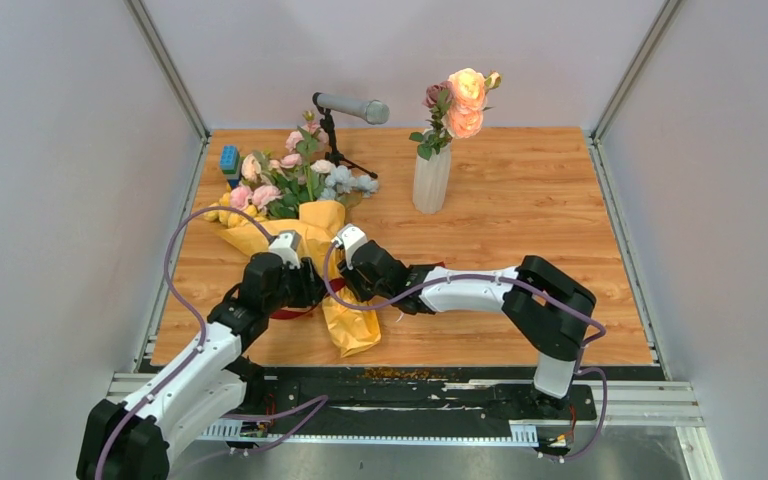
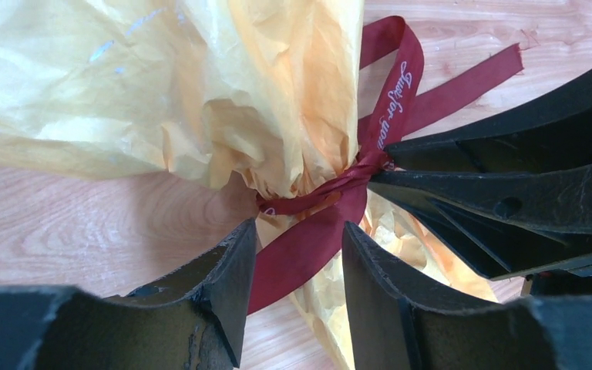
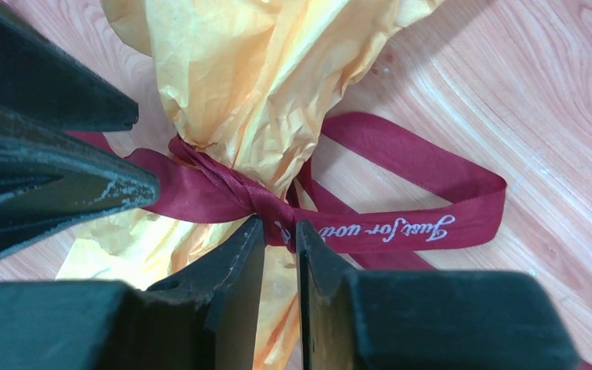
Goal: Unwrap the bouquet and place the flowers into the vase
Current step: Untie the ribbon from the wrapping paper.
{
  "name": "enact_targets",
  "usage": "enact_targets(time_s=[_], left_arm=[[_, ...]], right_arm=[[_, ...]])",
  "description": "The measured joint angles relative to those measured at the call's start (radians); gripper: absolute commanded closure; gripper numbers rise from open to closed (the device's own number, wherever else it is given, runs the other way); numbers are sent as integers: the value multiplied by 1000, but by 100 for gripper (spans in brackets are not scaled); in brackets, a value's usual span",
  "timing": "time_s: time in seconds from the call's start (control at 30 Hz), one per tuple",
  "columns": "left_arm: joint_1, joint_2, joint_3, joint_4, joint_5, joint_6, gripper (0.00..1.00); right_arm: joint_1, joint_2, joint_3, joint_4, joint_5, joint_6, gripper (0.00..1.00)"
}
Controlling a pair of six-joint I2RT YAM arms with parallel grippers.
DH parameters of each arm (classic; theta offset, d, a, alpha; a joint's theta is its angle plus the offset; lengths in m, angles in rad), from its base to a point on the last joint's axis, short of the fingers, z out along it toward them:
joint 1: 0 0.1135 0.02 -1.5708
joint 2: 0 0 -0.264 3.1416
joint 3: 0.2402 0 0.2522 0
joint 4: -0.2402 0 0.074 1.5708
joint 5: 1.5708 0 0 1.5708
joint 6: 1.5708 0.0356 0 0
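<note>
Though flowers (image 1: 465, 100) already stand in the vase (image 1: 431, 180), the bouquet (image 1: 312, 225) lies tied; left pincer (image 2: 299, 247) wide around the ribbon (image 3: 401, 231), right pincer (image 3: 280, 235) narrow at its knot (image 3: 258, 202), grip uncertain.

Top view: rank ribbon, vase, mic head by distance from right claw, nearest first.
1. ribbon: at the right claw, toward the near edge.
2. vase: farther back, to the right.
3. mic head: back edge, farthest.
</note>
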Motion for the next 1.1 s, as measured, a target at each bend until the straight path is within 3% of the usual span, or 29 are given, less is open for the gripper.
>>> enact_targets(time_s=[0.2, 0.43, 0.73, 1.1], left_arm=[[0, 50, 53, 3, 38, 34, 48], [-51, 123, 111, 42, 68, 75, 47], [-80, 249, 146, 66, 48, 127, 48], [-80, 288, 146, 98, 24, 142, 61]], right_arm=[[0, -59, -55, -1, 27, 18, 80], [0, -82, -100, 0, 34, 43, 100], [0, -87, -126, 9, 32, 68, 100], [-4, -98, -131, 29, 17, 82, 98]])
